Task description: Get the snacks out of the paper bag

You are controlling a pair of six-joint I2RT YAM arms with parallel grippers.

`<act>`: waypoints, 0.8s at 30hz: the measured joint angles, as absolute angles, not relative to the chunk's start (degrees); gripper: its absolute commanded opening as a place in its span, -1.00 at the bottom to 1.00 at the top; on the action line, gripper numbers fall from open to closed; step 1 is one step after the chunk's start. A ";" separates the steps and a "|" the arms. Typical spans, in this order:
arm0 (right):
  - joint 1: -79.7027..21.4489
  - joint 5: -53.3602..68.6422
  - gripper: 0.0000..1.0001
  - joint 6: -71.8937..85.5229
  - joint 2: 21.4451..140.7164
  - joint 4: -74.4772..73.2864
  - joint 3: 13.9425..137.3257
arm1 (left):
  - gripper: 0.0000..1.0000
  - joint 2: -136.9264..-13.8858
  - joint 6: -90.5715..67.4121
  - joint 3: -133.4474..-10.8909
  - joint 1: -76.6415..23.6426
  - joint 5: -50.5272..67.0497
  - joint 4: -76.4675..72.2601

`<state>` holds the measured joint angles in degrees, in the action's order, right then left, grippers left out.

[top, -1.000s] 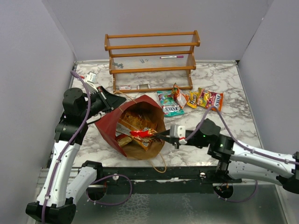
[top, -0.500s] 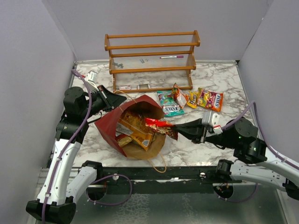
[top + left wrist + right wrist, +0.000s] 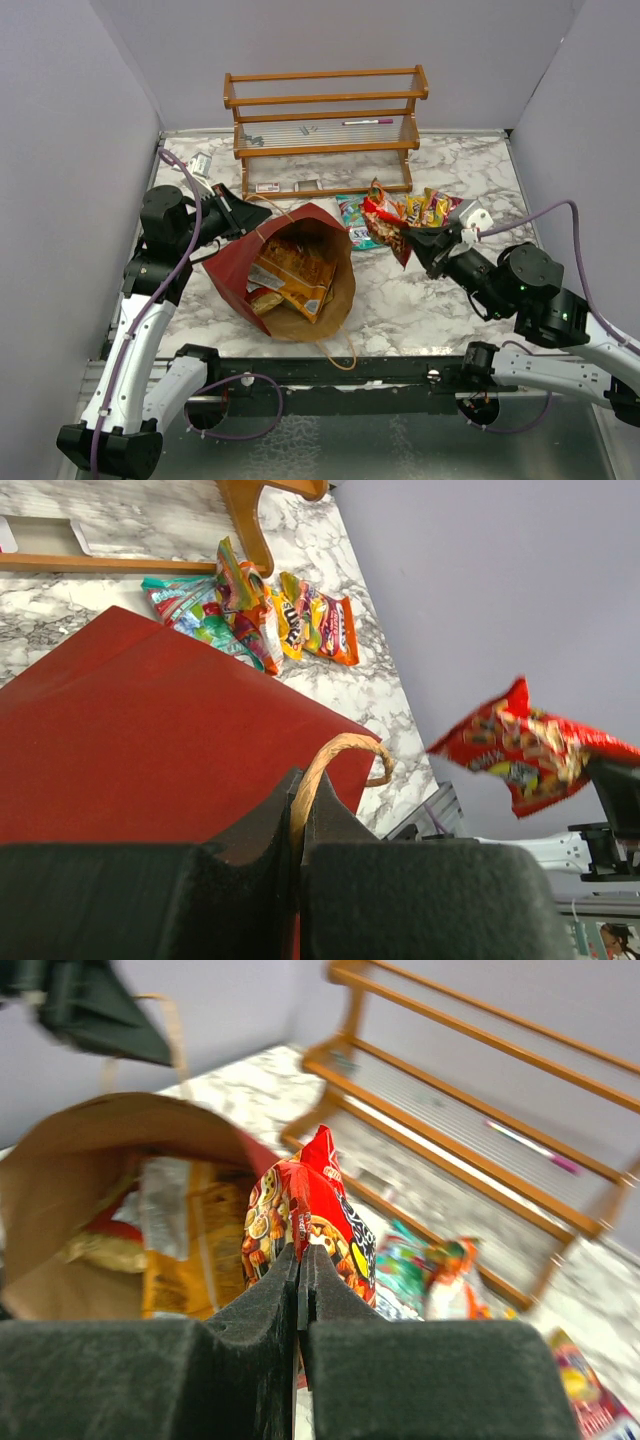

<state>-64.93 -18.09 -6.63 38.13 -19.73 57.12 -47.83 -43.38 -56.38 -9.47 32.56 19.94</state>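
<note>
On the left, the left jaws are closed on the twine handle (image 3: 345,748) of the paper bag (image 3: 238,272). They hold its upper side up, so the bag lies tilted on the tabletop (image 3: 420,300) with its brown mouth gaping toward the right arm. The bag and that grip look the same as a second ago. Inside the mouth, several orange and yellow packets (image 3: 295,278) lie on the brown lining, so the bag is not empty. What has changed is further right. The red packet (image 3: 392,232), which a second ago sat at the bag's mouth and half a second ago hung just outside it, is now well clear of the bag. It dangles in the air, pinched by one edge between the closed right jaws. The right arm has swung it back and to the right, over or just in front of the row of loose packets (image 3: 432,208) lying before the wooden rack (image 3: 325,130). A teal packet (image 3: 352,225) lies at the left end of that row. For the task, this likely means one more snack is out and only needs letting go beside the others. After that, the right arm would have to return to the mouth for what remains.
</note>
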 measured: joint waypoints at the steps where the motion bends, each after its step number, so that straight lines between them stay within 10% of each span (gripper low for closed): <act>1: -64.93 -21.15 -0.97 -6.09 38.20 -20.14 57.32 | -1.00 -47.88 -43.29 -56.25 -9.50 32.56 19.97; 13: -64.73 -46.74 -0.97 -6.87 49.21 -16.34 56.66 | -1.00 -47.92 -41.25 -56.84 -9.50 32.47 21.91; 24: -43.35 -37.69 -0.97 -0.71 56.71 -9.74 54.72 | -1.00 -47.92 -41.30 -56.84 -9.47 32.53 21.93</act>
